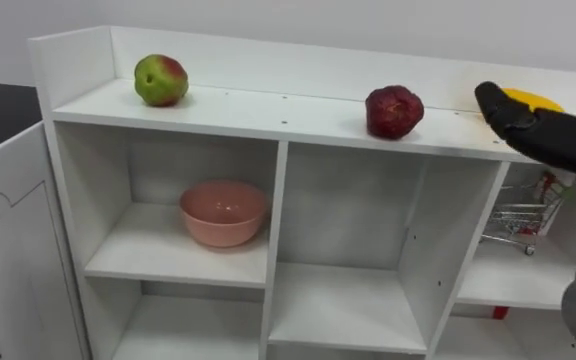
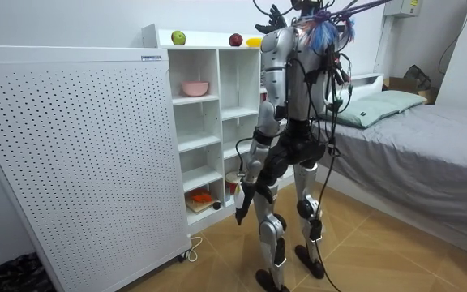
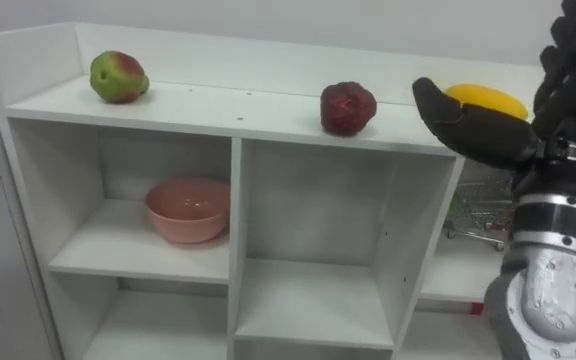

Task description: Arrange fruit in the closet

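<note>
Room view: right hand point(image 2: 276, 14) over closet point(image 2: 217, 97).

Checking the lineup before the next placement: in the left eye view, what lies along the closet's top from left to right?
Green-and-red apple → dark red fruit → yellow fruit, with the right hand overlapping it in front.

Bright, even room light; soft shadows inside white shelf point(image 1: 268, 112) compartments.

Apple point(image 1: 161, 80), pomegranate point(image 1: 394, 111), yellow fruit point(image 1: 534, 99) atop closet point(image 1: 268, 113)
</note>
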Available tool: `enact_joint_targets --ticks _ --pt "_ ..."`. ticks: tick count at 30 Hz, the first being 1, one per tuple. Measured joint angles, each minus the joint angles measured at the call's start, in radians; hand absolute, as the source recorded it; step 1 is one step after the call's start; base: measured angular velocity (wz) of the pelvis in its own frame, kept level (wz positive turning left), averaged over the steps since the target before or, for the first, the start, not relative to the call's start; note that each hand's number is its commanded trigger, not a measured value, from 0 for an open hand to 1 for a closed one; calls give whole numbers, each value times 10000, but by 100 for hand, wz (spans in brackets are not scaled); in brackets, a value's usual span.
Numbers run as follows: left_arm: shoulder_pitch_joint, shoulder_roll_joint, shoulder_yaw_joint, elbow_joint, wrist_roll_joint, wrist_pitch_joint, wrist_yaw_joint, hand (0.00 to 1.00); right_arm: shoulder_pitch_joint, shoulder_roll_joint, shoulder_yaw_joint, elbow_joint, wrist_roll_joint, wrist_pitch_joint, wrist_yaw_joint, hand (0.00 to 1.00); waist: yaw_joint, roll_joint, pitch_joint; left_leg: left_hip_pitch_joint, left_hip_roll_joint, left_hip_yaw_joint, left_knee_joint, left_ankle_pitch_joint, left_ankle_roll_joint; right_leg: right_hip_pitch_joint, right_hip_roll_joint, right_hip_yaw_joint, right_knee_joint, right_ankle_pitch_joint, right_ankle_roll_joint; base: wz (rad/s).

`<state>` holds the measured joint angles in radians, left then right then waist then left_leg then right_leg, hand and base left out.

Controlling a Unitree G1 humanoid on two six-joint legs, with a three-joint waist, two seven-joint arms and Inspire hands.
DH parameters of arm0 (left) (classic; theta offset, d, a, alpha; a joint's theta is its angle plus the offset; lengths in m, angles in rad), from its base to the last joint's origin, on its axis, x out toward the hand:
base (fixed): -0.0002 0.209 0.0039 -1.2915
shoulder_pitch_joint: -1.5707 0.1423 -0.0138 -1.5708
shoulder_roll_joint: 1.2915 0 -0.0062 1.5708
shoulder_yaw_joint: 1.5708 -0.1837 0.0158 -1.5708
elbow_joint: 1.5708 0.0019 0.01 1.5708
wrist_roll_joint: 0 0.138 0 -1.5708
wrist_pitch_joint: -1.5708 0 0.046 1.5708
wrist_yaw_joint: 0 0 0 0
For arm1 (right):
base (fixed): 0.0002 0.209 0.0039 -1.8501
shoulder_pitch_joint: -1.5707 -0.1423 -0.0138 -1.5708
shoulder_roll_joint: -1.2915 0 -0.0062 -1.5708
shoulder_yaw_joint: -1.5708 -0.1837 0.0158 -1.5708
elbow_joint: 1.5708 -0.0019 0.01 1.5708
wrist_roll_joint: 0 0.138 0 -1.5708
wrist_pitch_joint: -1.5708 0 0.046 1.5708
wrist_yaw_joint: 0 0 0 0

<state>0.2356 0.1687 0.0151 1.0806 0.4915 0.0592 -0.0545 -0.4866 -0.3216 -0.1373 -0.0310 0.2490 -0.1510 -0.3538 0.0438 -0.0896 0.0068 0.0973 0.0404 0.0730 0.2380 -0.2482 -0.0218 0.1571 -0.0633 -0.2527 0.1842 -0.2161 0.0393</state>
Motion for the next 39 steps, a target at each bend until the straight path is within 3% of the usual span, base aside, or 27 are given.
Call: enact_joint_targets --ticks 4,10,15,17,23,39 --pt "18 -2 7 -2 1 64 2 0 -78 -60 7 537 438 23 428 0 193 48 -5 2 -2 -35 15 3 -2 -8 -1 -20 0 1 -1 1" --pt "-88 12 28 -14 4 261 -165 0 -91 -73 171 665 1475 586 1105 0 325 35 -59 -139 -39 -212 14 55 -3 -16 -31 -225 4 1 -1 8" --pt "-43 9 32 -331 9 447 -257 0 -1022 -216 225 2037 2423 999 1427 0 386 -34 -96 -190 -66 -311 7 118 -5 -5 -46 -352 -8 12 -18 9" --pt "13 28 32 -490 9 482 -280 0 -1277 -398 408 2496 2576 1053 1564 0 422 -64 -116 -190 -82 -351 5 139 -7 17 -54 -436 -13 12 -18 10" --pt "45 56 36 -750 -1 541 -417 0 -1621 -436 497 3008 2700 1208 2006 0 432 -132 -92 -270 -110 -468 6 199 -16 8 -57 -502 -22 19 -30 5" --pt "118 86 211 -893 7 566 -670 0 -1642 -936 793 3598 2699 1307 2869 0 511 -268 -64 -228 -114 -512 -2 203 -16 31 -60 -494 -3 19 -30 0"
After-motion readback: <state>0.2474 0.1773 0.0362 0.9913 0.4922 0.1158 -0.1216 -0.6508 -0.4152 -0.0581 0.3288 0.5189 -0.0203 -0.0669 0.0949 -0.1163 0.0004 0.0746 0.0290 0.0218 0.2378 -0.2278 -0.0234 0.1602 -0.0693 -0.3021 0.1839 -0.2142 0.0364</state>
